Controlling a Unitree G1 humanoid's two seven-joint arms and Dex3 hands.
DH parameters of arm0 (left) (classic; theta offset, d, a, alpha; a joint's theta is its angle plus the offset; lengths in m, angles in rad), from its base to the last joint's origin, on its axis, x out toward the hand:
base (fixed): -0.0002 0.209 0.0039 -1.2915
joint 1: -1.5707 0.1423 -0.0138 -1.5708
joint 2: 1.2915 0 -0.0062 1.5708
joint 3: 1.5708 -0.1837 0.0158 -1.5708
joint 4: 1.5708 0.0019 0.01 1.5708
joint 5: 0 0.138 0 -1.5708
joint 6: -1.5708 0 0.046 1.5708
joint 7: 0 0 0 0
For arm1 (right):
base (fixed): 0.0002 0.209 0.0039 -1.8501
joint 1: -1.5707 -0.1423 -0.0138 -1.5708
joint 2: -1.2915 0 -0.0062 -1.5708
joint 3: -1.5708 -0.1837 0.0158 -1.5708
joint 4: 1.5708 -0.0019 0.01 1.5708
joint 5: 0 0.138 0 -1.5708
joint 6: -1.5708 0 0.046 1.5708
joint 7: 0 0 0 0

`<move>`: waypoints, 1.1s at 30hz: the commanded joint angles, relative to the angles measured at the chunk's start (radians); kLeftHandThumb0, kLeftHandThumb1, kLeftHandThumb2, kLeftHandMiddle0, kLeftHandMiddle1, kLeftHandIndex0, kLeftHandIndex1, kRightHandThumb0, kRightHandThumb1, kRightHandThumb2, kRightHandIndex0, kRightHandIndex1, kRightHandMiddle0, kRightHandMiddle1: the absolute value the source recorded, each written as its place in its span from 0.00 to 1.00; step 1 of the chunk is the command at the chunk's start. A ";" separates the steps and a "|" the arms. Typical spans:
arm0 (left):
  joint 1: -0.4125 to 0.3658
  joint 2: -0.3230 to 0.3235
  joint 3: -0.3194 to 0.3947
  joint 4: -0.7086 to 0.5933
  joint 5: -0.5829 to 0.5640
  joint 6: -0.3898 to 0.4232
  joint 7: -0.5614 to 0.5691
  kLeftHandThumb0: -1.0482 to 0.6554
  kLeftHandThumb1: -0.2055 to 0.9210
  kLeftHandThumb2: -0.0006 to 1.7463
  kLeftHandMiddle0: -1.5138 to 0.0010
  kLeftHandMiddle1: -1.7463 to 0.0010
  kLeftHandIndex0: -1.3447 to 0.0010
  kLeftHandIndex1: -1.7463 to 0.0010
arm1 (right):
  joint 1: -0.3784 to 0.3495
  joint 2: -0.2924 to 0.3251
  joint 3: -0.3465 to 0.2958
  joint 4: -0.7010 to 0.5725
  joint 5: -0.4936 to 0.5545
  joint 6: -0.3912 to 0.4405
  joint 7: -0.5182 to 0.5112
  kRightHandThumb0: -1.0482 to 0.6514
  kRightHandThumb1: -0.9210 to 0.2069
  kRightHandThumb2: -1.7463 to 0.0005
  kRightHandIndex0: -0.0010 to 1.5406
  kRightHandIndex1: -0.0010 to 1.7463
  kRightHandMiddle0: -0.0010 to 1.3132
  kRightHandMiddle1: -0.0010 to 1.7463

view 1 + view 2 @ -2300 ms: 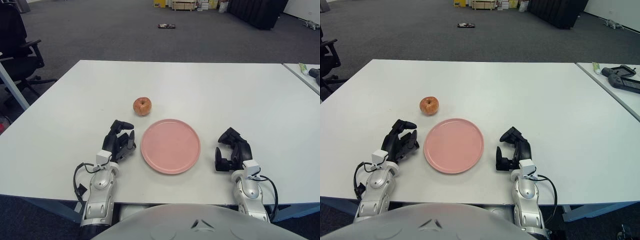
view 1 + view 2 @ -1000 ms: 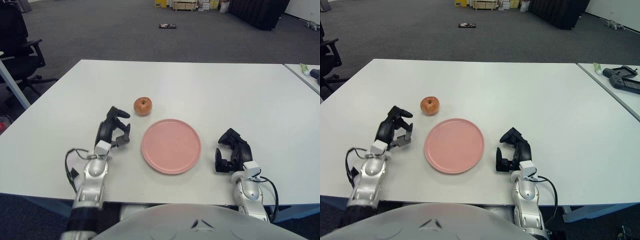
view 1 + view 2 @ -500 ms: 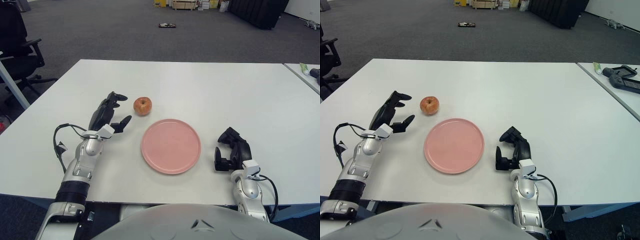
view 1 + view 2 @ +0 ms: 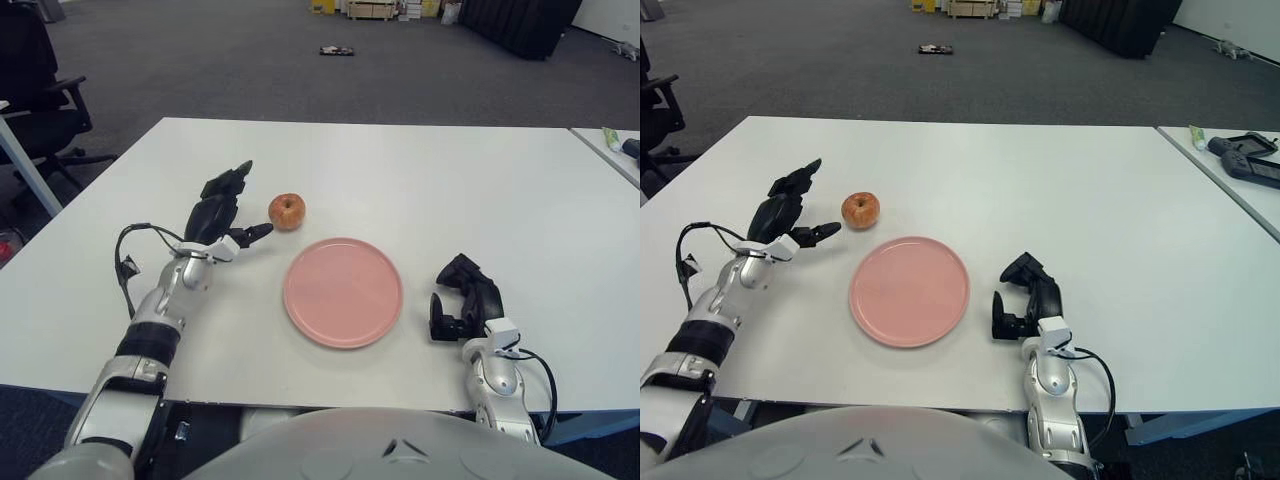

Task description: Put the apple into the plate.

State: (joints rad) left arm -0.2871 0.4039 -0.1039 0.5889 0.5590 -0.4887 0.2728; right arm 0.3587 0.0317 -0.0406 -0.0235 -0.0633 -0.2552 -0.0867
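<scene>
A red-orange apple sits on the white table, just behind the left rim of an empty pink plate. My left hand is raised just left of the apple with its fingers spread open, a small gap short of it, holding nothing. My right hand rests on the table to the right of the plate with its fingers curled and holds nothing. The same scene shows in the right eye view, with the apple and plate shifted left.
A second table edge with a tube and a dark device stands at the far right. An office chair stands beyond the table's left corner. Boxes and a dark item lie on the floor far behind.
My left hand has lifted off the table, moved forward and toward the apple, and opened its fingers. The right hand, apple and plate have not moved.
</scene>
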 commanded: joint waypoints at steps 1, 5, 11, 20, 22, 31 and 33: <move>-0.079 0.011 -0.028 0.067 0.017 -0.022 0.023 0.00 0.87 0.22 1.00 1.00 1.00 1.00 | -0.014 -0.005 -0.002 -0.003 -0.003 0.013 -0.003 0.61 0.89 0.00 0.60 1.00 0.54 0.95; -0.132 0.012 -0.057 0.132 0.029 -0.034 0.037 0.00 0.90 0.18 1.00 1.00 1.00 1.00 | -0.016 -0.006 -0.002 -0.001 0.001 0.008 0.001 0.61 0.89 0.00 0.60 1.00 0.54 0.95; -0.212 0.009 -0.100 0.219 0.042 -0.051 0.034 0.00 0.92 0.15 1.00 1.00 1.00 1.00 | -0.018 -0.007 -0.005 0.002 0.000 0.006 -0.002 0.61 0.89 0.00 0.60 1.00 0.54 0.95; -0.327 0.010 -0.166 0.363 0.042 -0.117 -0.014 0.00 0.89 0.13 1.00 1.00 1.00 1.00 | -0.014 -0.005 -0.008 0.003 0.001 -0.001 -0.005 0.61 0.88 0.00 0.60 1.00 0.53 0.96; -0.346 0.009 -0.177 0.387 0.045 -0.126 -0.021 0.00 0.88 0.13 1.00 1.00 1.00 1.00 | -0.012 -0.003 -0.008 0.002 0.004 -0.003 -0.004 0.61 0.89 0.00 0.60 1.00 0.53 0.95; -0.422 -0.007 -0.218 0.425 0.040 -0.129 -0.082 0.01 0.85 0.13 1.00 1.00 1.00 1.00 | -0.005 -0.004 -0.009 -0.003 0.010 -0.014 0.000 0.61 0.89 0.00 0.60 1.00 0.54 0.95; -0.433 -0.012 -0.230 0.427 0.044 -0.131 -0.095 0.02 0.85 0.13 1.00 1.00 1.00 1.00 | -0.004 -0.003 -0.010 -0.002 0.011 -0.019 0.000 0.61 0.89 0.00 0.60 1.00 0.55 0.95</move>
State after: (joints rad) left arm -0.6753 0.3981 -0.3174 1.0063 0.6007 -0.6152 0.1993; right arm 0.3593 0.0295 -0.0449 -0.0229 -0.0607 -0.2602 -0.0859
